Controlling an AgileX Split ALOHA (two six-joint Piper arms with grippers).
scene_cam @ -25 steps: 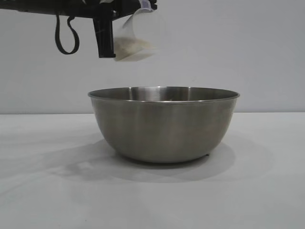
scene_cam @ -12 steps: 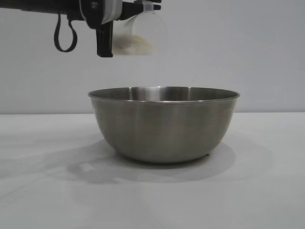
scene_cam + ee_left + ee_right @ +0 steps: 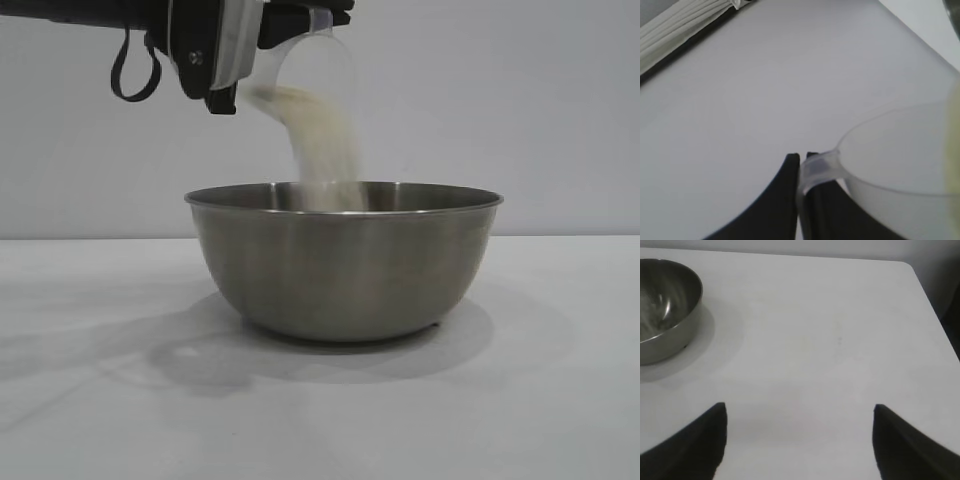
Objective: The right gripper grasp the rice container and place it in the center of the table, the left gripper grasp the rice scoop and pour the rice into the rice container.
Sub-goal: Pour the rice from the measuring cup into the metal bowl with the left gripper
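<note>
Exterior: bowl [image 3: 343,262] upright on the table [image 3: 100,400], roughly mid-surface. Above its left half, left gripper [image 3: 300,20] holds the scoop [image 3: 300,75] tipped over; rice [image 3: 325,140] falls in a stream into the bowl. Step in hand: the pour.

Left wrist: fingers [image 3: 777,200] clamped together on the scoop's handle [image 3: 817,167]; scoop body [image 3: 900,165] just beyond.

Right wrist: right gripper [image 3: 799,440] parked over bare table, fingers wide apart, empty; bowl [image 3: 665,310] well apart from it.

Next, by judgement: keep the tilt until the scoop empties, mouth over the bowl.
</note>
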